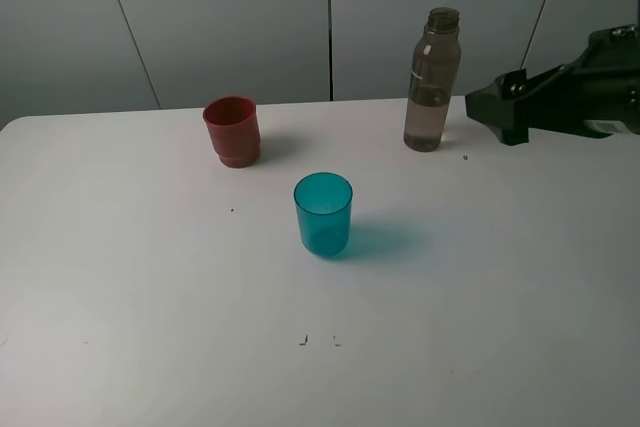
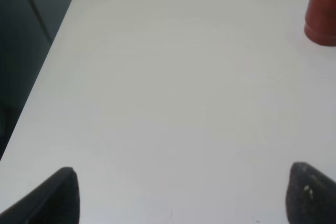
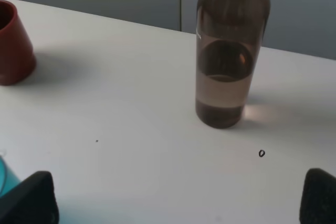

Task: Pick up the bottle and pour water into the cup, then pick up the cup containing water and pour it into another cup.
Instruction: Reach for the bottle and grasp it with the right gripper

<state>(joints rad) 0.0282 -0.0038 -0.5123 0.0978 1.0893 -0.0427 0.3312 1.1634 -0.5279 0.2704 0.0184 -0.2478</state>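
**Step in hand:** the approach to the bottle (image 1: 432, 82), the first step. Nothing is held and nothing appears to have been poured yet.

**Task items:** The bottle stands upright close to the far edge of the desk (image 1: 150, 297), toward its right side, and is part full of water. Whether its mouth is capped cannot be told. The blue cup (image 1: 323, 213) stands upright near the middle of the desk, well apart from the bottle. The red cup (image 1: 232, 130) stands upright near the far edge, left of centre.

**Grippers:** The right gripper (image 1: 498, 107) hangs high above the desk, still well short of the bottle. Its fingers are spread wide and empty, and they point at the bottle. The left gripper (image 2: 184, 198) shows only in its own wrist view. Its fingers are apart and empty over bare desk near the left edge.

**Next move, as judged:** Advance the right gripper forward and down until the bottle's body sits between the fingers. Then close on the body below the shoulder and lift straight up. An off-centre entry could tip the tall, slim bottle.
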